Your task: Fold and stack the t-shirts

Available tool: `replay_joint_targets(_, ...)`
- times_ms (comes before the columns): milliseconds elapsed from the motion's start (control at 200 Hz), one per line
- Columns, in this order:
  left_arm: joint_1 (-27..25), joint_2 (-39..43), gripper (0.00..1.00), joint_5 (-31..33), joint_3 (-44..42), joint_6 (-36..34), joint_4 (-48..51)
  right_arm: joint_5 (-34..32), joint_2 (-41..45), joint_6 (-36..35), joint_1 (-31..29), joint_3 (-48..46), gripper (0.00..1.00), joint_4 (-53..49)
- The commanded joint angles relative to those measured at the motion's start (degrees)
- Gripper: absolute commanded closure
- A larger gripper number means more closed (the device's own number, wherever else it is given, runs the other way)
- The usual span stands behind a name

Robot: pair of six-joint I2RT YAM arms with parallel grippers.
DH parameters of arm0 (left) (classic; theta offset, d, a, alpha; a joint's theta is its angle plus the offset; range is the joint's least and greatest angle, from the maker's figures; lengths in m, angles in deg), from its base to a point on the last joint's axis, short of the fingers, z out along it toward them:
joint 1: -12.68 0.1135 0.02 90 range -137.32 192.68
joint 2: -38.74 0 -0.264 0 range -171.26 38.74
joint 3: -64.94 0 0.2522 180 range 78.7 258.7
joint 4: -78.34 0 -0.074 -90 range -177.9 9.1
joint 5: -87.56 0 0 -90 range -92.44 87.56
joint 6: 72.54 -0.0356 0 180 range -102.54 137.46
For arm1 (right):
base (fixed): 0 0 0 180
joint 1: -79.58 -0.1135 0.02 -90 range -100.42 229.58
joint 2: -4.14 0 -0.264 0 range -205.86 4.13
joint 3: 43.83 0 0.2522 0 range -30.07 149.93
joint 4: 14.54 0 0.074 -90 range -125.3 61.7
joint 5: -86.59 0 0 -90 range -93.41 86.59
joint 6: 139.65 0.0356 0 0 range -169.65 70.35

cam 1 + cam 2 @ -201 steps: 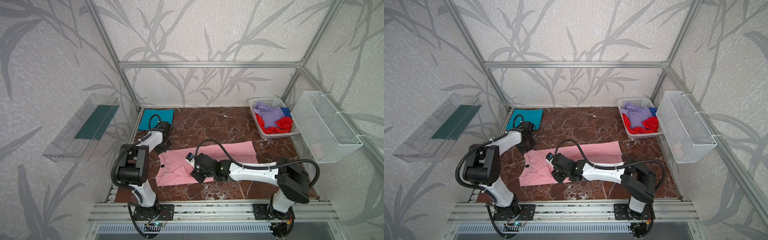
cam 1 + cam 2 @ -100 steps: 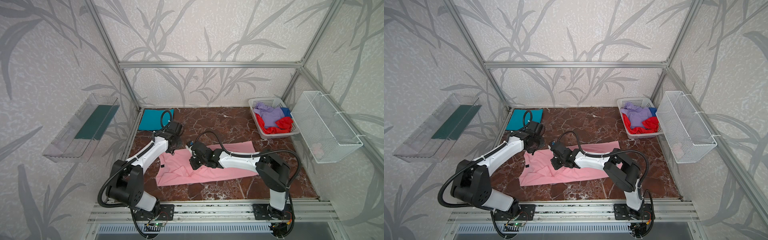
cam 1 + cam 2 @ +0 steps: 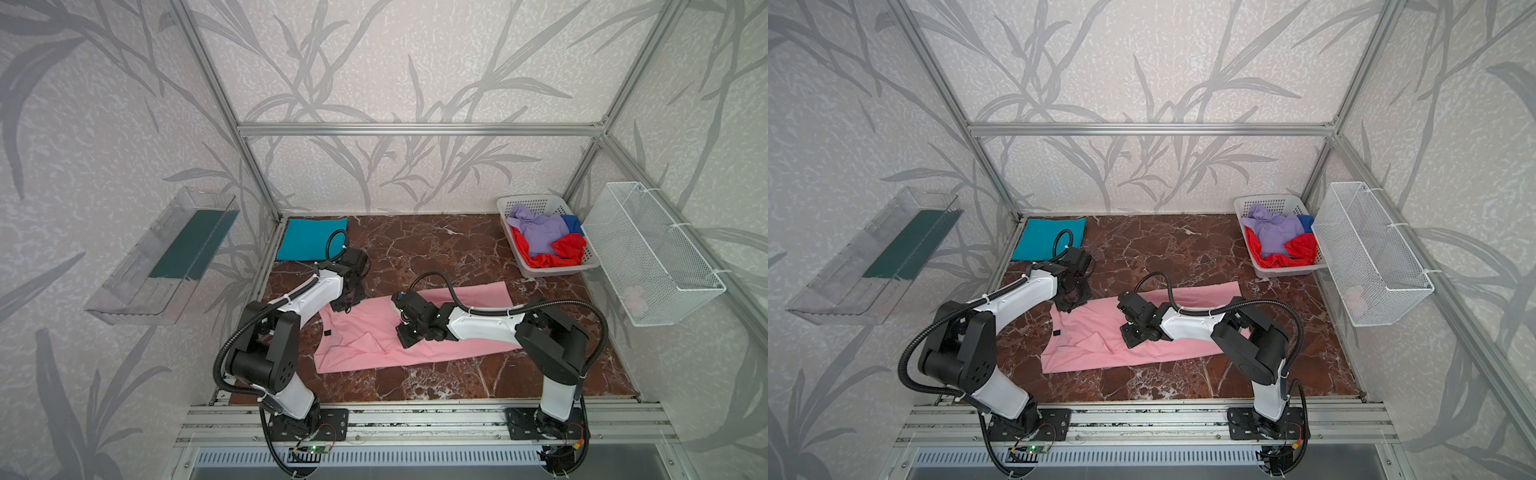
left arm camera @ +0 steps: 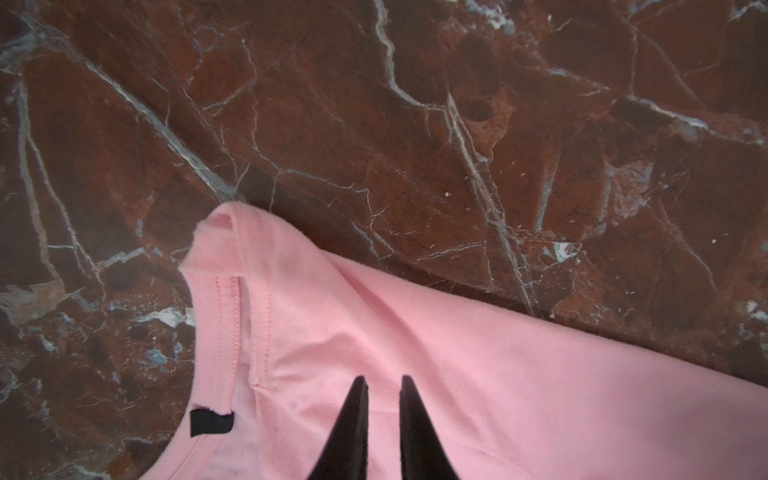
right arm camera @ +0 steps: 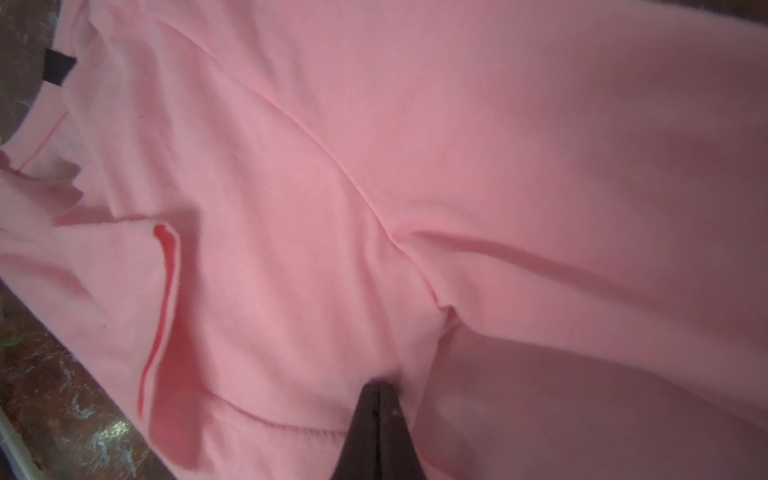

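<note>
Right wrist view: your right jaws are shut on nothing, touching the pink t-shirt (image 5: 415, 166), left jaws parted near its neck label (image 4: 210, 422); close those, then fold.

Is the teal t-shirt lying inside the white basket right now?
No, the teal t-shirt lies flat on the table in the far left corner, well apart from the basket.

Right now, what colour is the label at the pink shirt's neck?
The label is black, clearest in the left wrist view.
</note>
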Motion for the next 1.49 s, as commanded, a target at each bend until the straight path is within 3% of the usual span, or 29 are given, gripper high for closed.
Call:
replay_joint_targets(0, 0.7, 0.6, 0.82, 2.1, 1.6, 0.2, 2.2, 2.9, 1.8, -0.1, -0.3, 4.5, 0.93, 1.0)
replay_joint_targets(215, 4.2, 0.7, 0.82, -0.1, -0.6, 0.1, 0.8, 5.5, -0.8, 3.3, -0.9, 7.7, 0.90, 4.0)
replay_joint_targets(485, 8.8, -0.8, 0.82, -3.6, -4.3, -0.1, -2.8, 10.3, -9.1, 3.6, -3.7, 13.8, 0.61, 3.3)
replay_joint_targets(550, 9.4, -1.3, 0.82, -4.1, -5.0, -0.1, -3.6, 10.6, -11.0, 3.6, -3.9, 15.1, 0.58, 2.5)
replay_joint_targets(740, 10.2, -3.2, 0.83, -4.7, -5.7, -0.3, -4.8, 10.9, -14.1, 4.0, -4.0, 16.5, 0.58, 2.4)
replay_joint_targets(925, 10.5, -4.8, 0.83, -4.8, -6.0, -0.5, -5.6, 10.7, -11.6, 2.6, -4.7, 15.2, 0.84, 3.7)
replay_joint_targets(1230, 10.8, -7.9, 0.83, -4.9, -5.6, -0.5, -7.2, 11.9, -5.4, -5.4, -8.8, 12.5, 0.84, 3.6)
replay_joint_targets(1490, 11.3, -9.3, 0.83, -4.4, -4.5, -0.6, -7.1, 16.4, -7.2, -7.3, -11.3, 11.5, 0.78, 2.4)
